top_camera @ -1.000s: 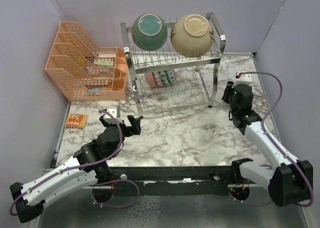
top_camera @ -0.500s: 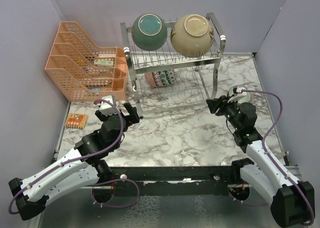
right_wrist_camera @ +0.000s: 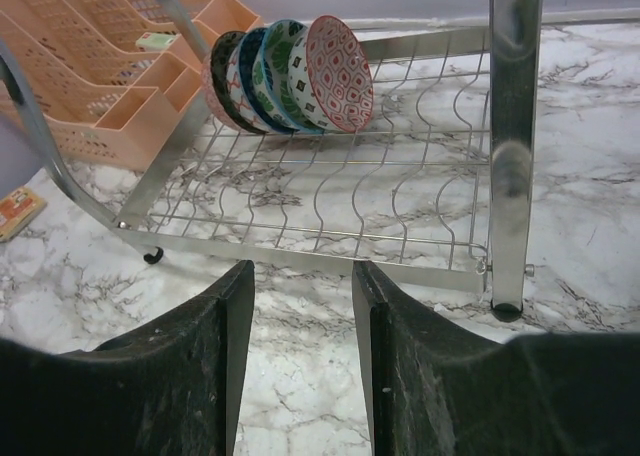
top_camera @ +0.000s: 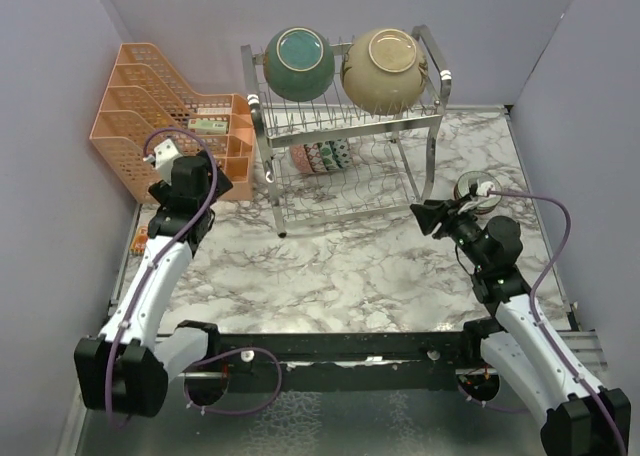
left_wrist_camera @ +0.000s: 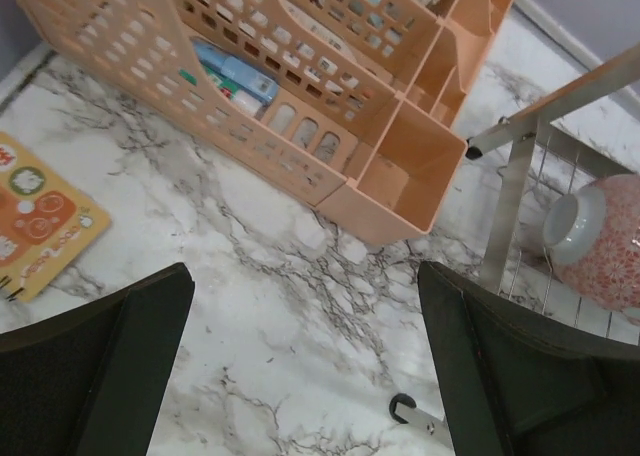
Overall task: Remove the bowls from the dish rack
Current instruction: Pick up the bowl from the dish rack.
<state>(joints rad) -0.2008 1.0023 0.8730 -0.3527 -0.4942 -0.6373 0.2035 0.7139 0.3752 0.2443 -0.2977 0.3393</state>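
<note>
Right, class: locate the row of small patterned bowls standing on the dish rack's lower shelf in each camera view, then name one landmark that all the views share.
Top external: small patterned bowls upper centre, under the dish rack top tier.
Left wrist: right edge; only one pink bowl shows, underside towards the camera.
Right wrist: upper left of centre, standing on edge.
Shared landmark: orange mesh organizer, left of the bowls.
</note>
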